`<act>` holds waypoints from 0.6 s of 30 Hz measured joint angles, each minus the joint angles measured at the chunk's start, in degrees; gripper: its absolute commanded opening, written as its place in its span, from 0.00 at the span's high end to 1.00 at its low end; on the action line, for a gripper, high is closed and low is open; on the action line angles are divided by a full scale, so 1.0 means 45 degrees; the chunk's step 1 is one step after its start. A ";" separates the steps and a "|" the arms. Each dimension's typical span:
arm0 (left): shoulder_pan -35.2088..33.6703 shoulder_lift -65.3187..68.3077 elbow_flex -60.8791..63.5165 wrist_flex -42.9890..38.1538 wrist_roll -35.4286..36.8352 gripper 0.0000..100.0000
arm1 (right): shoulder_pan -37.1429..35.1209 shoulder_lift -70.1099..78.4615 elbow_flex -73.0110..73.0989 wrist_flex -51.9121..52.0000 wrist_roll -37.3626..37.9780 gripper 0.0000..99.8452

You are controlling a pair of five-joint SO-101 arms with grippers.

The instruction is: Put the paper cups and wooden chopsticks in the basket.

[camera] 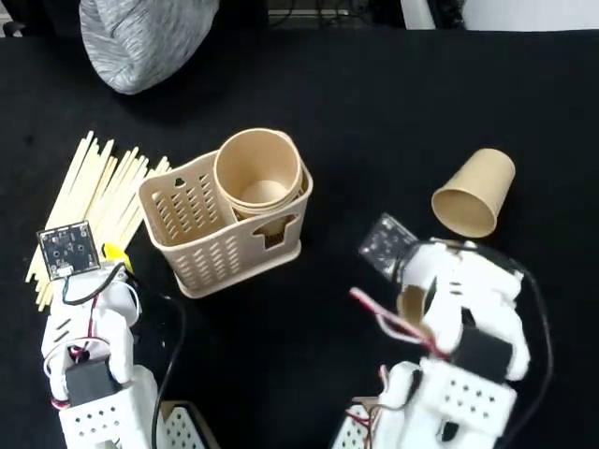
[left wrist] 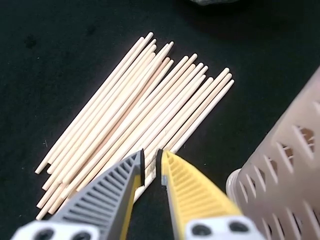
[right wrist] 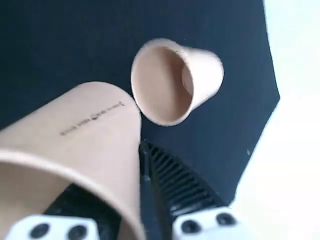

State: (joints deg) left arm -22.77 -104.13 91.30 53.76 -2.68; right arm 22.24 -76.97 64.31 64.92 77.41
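Several wooden chopsticks (camera: 94,196) lie fanned out on the black cloth left of the beige basket (camera: 192,238). Stacked paper cups (camera: 259,173) stand in the basket's right half. My left gripper (left wrist: 151,167) is down at the near edge of the chopsticks (left wrist: 135,110); its jaws are almost together and a pale sliver of chopstick shows in the gap. My right gripper (camera: 412,304) is shut on a paper cup (right wrist: 75,145), held low at the front right. Another paper cup (camera: 475,192) (right wrist: 175,82) lies on its side just beyond it, mouth towards my arm.
A grey fabric bundle (camera: 145,37) rests at the back left of the table. The basket wall (left wrist: 285,165) stands close beside my left gripper. Black cloth stretches between the basket and the lying cup.
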 measured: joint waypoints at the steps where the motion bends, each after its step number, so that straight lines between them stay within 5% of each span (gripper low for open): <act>1: 0.0000 0.0000 0.0000 0.0000 0.0000 0.92 | -0.0449 -0.0020 -0.0860 0.0938 -0.0527 0.99; 6: 0.0000 0.0000 0.0000 0.0000 0.0000 0.92 | -0.2891 0.0977 -0.4923 0.3419 -0.3634 0.99; 18: 0.0000 0.0000 0.0000 0.0000 0.0000 0.92 | -0.6642 0.7209 -1.2855 0.2989 -1.2308 0.99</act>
State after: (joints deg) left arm -22.77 -104.13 91.30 53.76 -2.68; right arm -7.65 -44.53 6.46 78.37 22.02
